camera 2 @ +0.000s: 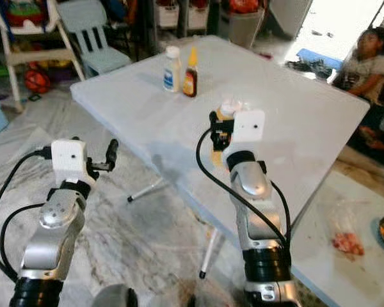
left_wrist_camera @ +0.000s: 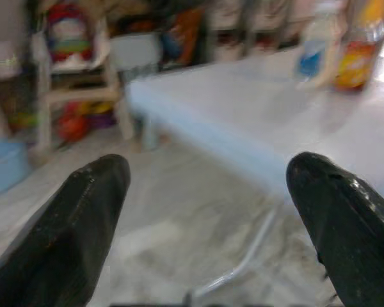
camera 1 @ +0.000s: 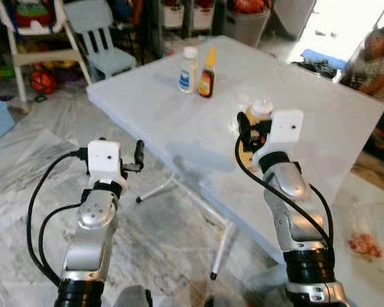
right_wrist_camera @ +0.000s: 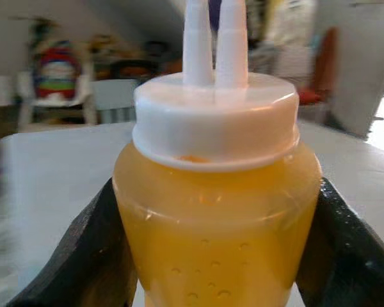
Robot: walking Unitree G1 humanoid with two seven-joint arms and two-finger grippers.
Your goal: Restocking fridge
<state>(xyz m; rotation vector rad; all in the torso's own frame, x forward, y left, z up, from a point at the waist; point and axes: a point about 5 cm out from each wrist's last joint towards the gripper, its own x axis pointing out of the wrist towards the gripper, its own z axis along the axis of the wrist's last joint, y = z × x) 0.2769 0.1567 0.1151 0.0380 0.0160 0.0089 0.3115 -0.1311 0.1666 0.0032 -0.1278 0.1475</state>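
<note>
A yellow squeeze bottle (right_wrist_camera: 217, 217) with a white twin-nozzle cap (camera 1: 262, 108) is held in the air over the pale blue table (camera 1: 147, 109), near its front right part. My right gripper (camera 1: 252, 132) is shut on it, one black finger (right_wrist_camera: 89, 256) pressed against each side of its body. Off the table's left edge, my left gripper (camera 1: 124, 157) hangs in the air over the floor, open with nothing between its fingers (left_wrist_camera: 83, 224). At the far side of the table stand a white bottle with a blue label (camera 1: 188, 70) and a brown sauce bottle with a yellow cap (camera 1: 207, 74).
A person (camera 1: 374, 61) sits at the far right beside the table. A light blue chair (camera 1: 105, 38) and a white high chair (camera 1: 32, 38) stand behind the table on the left. Thin white folding legs (camera 1: 221, 246) show under the table on the marble floor (camera 1: 25, 166).
</note>
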